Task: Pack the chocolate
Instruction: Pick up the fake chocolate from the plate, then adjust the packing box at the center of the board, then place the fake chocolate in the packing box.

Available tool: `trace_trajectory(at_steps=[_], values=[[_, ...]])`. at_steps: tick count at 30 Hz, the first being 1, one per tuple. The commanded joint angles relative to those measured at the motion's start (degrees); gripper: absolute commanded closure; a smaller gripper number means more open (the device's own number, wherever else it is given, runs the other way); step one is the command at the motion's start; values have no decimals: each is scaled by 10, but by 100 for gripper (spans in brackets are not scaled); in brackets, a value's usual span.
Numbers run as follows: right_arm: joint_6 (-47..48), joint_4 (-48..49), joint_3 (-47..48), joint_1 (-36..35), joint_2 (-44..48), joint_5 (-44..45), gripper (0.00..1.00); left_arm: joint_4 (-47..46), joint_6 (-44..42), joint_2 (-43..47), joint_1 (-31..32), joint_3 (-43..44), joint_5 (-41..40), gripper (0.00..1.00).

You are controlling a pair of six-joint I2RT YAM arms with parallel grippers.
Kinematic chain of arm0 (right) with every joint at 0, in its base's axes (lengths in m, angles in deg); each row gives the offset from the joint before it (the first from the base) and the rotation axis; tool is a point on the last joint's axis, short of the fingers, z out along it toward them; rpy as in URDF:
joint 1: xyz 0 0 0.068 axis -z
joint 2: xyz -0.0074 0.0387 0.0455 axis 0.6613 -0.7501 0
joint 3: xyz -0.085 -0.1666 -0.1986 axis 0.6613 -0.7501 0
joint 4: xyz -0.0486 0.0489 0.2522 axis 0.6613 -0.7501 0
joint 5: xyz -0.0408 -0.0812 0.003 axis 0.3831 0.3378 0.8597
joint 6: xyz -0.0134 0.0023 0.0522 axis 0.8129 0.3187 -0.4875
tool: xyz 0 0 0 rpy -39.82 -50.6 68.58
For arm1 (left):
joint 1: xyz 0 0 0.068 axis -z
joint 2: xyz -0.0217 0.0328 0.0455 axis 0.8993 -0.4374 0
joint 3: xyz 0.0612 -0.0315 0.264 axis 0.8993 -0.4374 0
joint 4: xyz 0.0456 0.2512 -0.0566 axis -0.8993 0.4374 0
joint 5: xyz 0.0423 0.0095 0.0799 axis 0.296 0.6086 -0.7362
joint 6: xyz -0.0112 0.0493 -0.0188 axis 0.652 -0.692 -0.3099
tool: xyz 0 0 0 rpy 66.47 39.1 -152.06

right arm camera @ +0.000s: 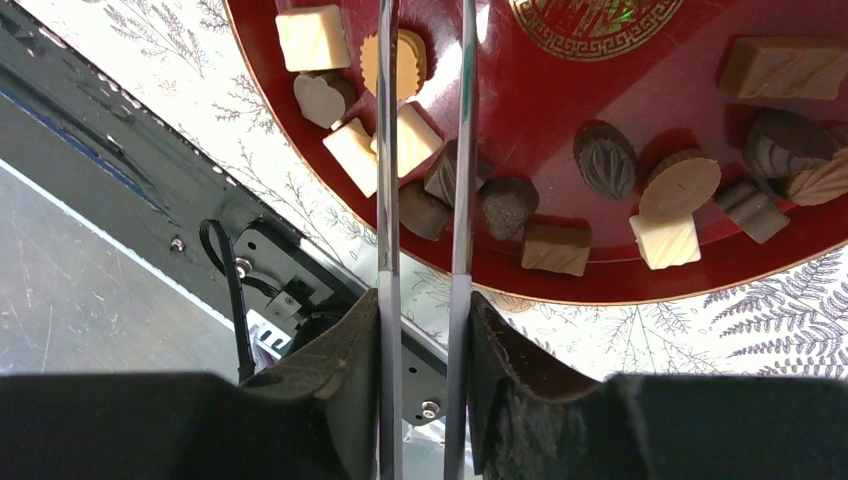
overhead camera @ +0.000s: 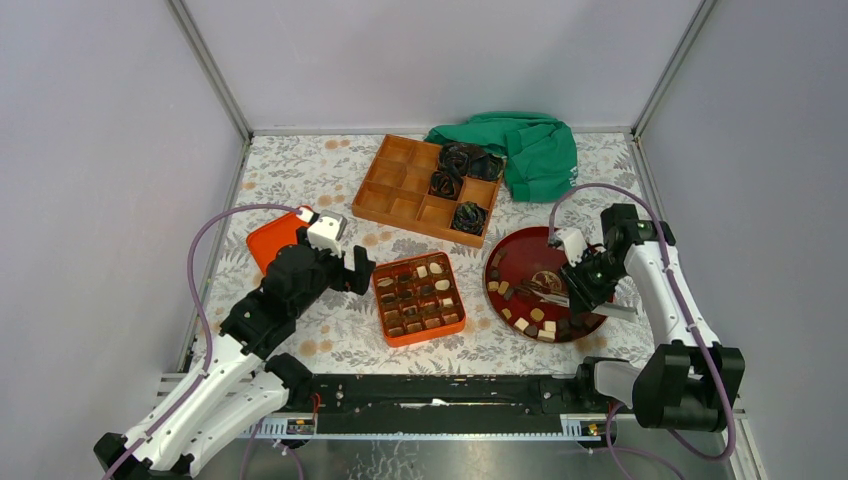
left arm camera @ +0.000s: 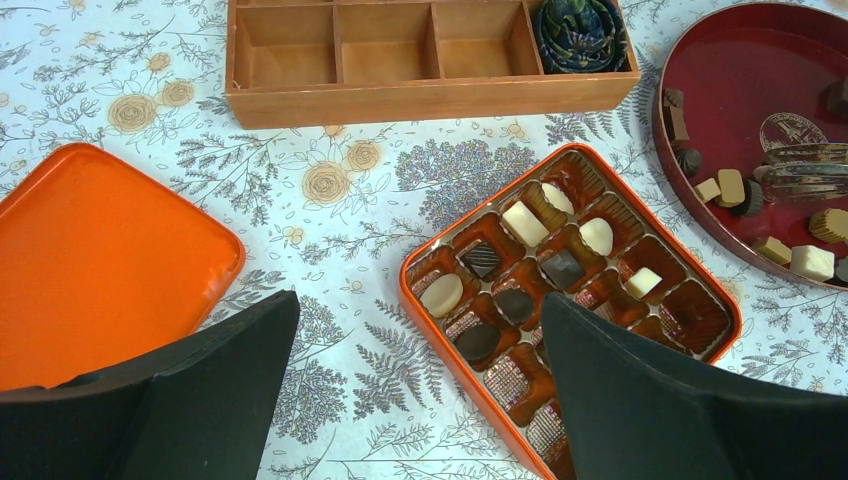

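1. Chocolate [right arm camera: 415,140] lies in two places. Loose dark, tan and cream pieces crowd the near part of the red plate [right arm camera: 560,120] on the right. Others fill cells of the orange box [left arm camera: 695,305] in the middle, where several cells are bare.
2. The right gripper [right arm camera: 425,310] is clamped on metal tongs [right arm camera: 385,200], pressing their two blades close together. The blades reach over the plate's near cluster, with a cream square and a dark piece between them. Their tips run out of the wrist view, so I cannot tell whether anything is pinched.
3. Tongs probably suit pieces this small and tightly packed better than the broad fingers would.
4. The left gripper [left arm camera: 420,310] hangs by the box's far-left corner, fingers wide apart and holding nothing. It is likely parked there so the box cells remain reachable.
5. The orange lid [left arm camera: 100,260] lies flat to the left, leaving the box open for filling.
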Motion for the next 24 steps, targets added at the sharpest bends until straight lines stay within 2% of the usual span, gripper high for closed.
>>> trace_trajectory(at_steps=[1, 3, 6, 14, 18, 21, 22, 24], values=[[-8, -3, 33, 2, 5, -16, 72, -33, -6, 6, -7, -4, 4, 1], [-8, -8, 41, 2, 12, -16, 87, -33, -6, 5, -7, -4, 4, 1], [-9, -18, 57, 2, 24, -16, 97, -33, -6, 4, -7, -4, 5, 1], [-13, -16, 81, 2, 61, -7, 99, -43, 24, 2, -9, -6, 24, 1], [3, -17, 94, 2, 78, -72, 99, -36, 137, -24, -9, 14, 60, 1], [16, -2, 90, 2, 90, -126, 99, -14, 276, -62, -9, 17, 6, 2], [17, 4, 86, 2, 92, -138, 99, 9, 316, -79, -9, 22, -13, 6], [20, 15, 82, 2, 90, -160, 99, 52, 362, -119, -9, 31, -41, 30]])
